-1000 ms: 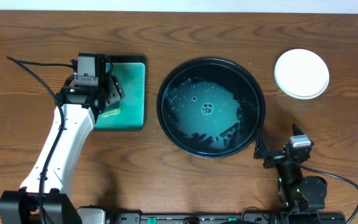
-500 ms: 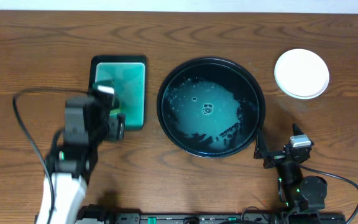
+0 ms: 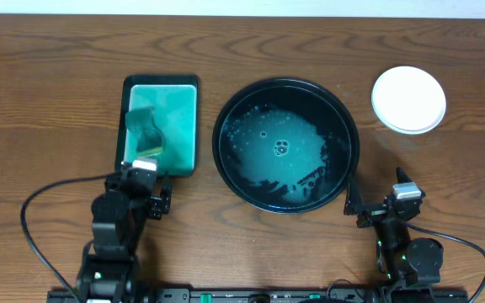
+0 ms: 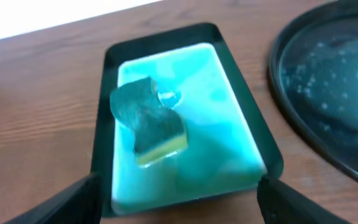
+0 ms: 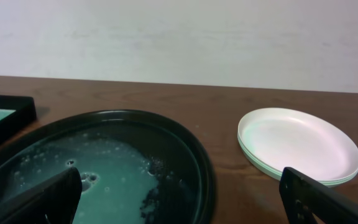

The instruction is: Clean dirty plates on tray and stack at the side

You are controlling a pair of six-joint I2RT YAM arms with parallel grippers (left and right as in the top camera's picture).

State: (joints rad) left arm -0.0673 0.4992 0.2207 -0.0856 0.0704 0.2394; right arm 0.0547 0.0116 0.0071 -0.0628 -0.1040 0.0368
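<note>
The plates [image 3: 408, 99] are sitting stacked on the table at the far right, off the tray [image 3: 220, 139], which is holding only suds, so the job is looking finished. The left gripper [image 4: 176, 196] and right gripper [image 5: 179, 199] are hanging at the near edge, fingers spread wide and empty. With the sponge [image 3: 144, 130] lying in its sponge tray [image 3: 183, 93], parking cleanly means keeping clear of both rims.

Layout goes like this: the large round glossy black tray [image 3: 285, 82] sits mid-table on the brown wooden table [image 3: 57, 67]. Just left of it, not touching, is the green rectangular plastic sponge tray [image 3: 183, 126], with the green-and-yellow sponge [image 3: 144, 135] lying in its left half. The stack of small round pale plates [image 3: 408, 99] sits right of the big tray, toward the far side, apart from it.
</note>
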